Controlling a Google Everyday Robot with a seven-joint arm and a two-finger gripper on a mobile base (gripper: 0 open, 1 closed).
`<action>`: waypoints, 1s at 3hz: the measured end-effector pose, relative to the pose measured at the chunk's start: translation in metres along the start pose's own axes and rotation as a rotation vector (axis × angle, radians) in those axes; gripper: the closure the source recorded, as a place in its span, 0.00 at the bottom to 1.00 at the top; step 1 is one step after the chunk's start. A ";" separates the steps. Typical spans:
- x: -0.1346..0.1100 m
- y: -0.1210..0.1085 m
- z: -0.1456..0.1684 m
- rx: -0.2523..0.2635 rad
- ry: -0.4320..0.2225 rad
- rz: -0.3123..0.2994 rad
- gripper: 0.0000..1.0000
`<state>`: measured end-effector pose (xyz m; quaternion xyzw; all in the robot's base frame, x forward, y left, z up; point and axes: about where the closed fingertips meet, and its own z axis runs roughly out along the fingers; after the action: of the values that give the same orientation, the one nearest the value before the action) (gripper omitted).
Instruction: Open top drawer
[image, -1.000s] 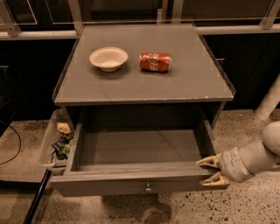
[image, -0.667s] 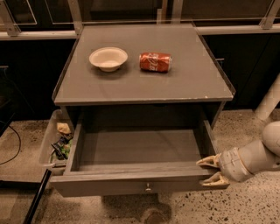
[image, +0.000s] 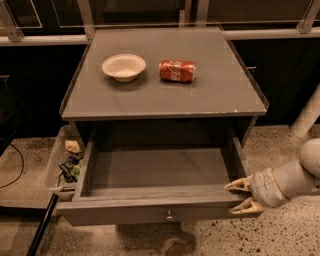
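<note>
- Now your drawer (image: 125, 214) stands wide open — knob (image: 169, 216) facing front.
- Your gripper (image: 244, 196) sits at its front right corner, jaws spread.
- Bowl (image: 124, 66) and can (image: 177, 71) lie on the top (image: 165, 97).

Top drawer (image: 150, 213) stands pulled out.
End effector (image: 241, 198), fingers apart, at its right front corner; bowl (image: 124, 66) and Coca-Cola can (image: 177, 71) on table (image: 165, 102).

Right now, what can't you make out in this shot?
Camera view only.
1. The pincer is at the top drawer's right front corner: touching or not, unclear from this angle.
2. Anything below the top drawer: hidden by its open front.
3. Contents of the side tray: dim jumble, partly behind the drawer's wall.
</note>
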<state>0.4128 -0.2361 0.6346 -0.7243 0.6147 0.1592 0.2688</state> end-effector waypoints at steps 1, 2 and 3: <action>-0.001 0.000 0.001 -0.003 -0.003 -0.002 0.13; -0.004 -0.001 0.004 -0.010 -0.023 -0.011 0.00; -0.016 -0.007 -0.002 -0.005 -0.037 -0.044 0.00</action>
<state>0.4161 -0.2242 0.6463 -0.7353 0.5929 0.1683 0.2818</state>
